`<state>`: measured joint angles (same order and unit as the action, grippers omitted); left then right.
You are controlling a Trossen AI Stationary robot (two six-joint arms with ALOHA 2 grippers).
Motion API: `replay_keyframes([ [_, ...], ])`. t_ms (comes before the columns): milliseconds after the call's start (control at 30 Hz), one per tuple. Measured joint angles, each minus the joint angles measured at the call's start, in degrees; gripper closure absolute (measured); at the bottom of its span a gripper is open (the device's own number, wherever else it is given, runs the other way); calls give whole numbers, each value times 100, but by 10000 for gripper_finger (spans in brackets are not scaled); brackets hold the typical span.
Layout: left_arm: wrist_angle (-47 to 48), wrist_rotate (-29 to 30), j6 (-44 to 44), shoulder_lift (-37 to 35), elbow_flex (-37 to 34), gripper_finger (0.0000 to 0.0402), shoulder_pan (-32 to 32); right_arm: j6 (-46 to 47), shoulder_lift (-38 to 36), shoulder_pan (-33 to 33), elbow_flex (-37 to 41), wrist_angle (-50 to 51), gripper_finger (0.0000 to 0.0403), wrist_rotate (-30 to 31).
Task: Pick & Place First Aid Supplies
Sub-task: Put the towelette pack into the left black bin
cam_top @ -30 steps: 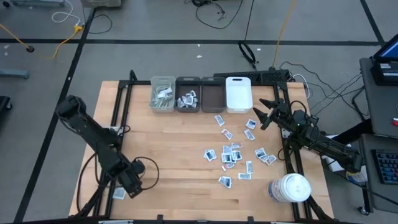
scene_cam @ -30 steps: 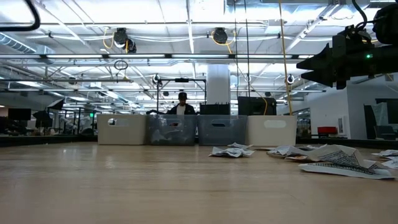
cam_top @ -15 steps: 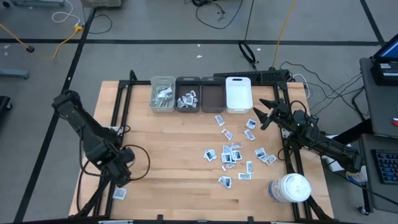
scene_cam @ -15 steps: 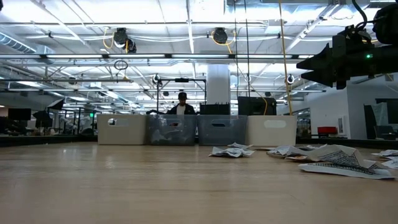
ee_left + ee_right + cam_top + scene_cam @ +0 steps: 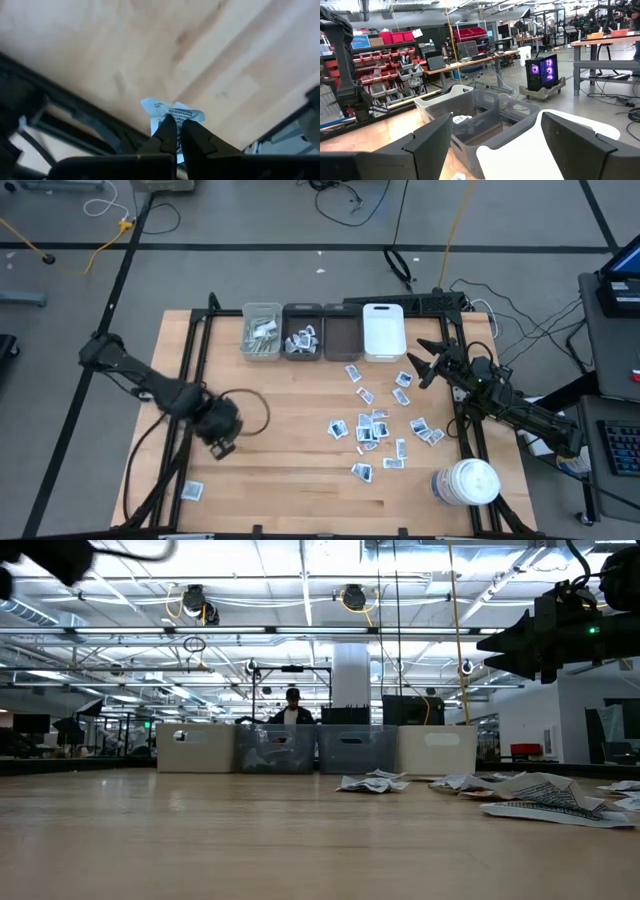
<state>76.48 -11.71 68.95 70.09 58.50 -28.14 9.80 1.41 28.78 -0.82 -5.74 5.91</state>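
The left gripper [image 5: 176, 131] hangs over the left side of the pale, grained wooden desk [image 5: 290, 395], arm stretched low, jaws clamped on a crumpled white printed sachet [image 5: 172, 112]. The right gripper [image 5: 418, 363] waits by the white bin [image 5: 383, 332], jaws apart. Flat sachets [image 5: 370, 425] lie scattered right of centre; another sachet [image 5: 192, 491] lies near the front left corner.

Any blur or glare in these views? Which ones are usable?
Left wrist view: table blurred, only the sachet in the left end effector is sharp. Low view: ceiling lights glare, nearest tabletop soft, sachets readable. High view: even light, sharp. Right wrist view: own fingers close and soft.
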Motion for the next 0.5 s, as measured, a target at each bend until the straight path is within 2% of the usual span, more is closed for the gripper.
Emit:
replay_keyframes([
  [267, 5, -153, -1974, 468, 157, 395, 2021, 0, 0, -1, 2, 0, 105, 0],
  [500, -4, 194, -3637, 1385, 1176, 396, 3643, 0, 0, 0, 1, 0, 105, 0],
])
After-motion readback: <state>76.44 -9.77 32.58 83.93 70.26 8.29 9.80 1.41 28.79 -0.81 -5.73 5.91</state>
